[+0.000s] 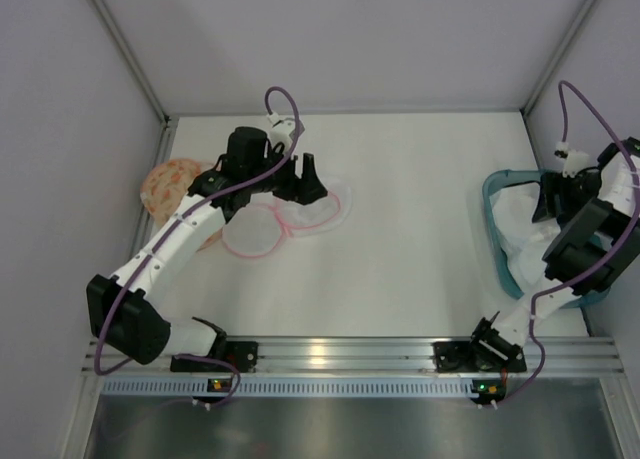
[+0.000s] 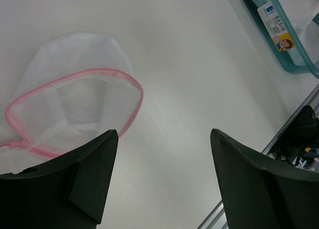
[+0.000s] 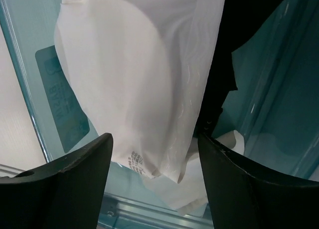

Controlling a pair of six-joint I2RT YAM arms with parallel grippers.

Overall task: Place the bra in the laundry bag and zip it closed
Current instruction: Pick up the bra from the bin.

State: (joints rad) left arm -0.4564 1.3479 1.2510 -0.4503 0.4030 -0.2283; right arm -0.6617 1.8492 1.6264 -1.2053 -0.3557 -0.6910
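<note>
Left tool (image 2: 163, 134), right tool (image 3: 154, 136): spread, empty.

left gripper (image 2: 163, 134): fingers (image 2: 84, 174) stood wide apart | between fingertips: only white table (image 2: 199, 64) showed | just beyond left finger: white mesh pouch (image 2: 79, 89) with pink rim lay flat, mouth gaping | well beyond right finger: teal tub (image 2: 299, 69) sat at the table's edge, label (image 2: 276, 27) on its wall
</note>
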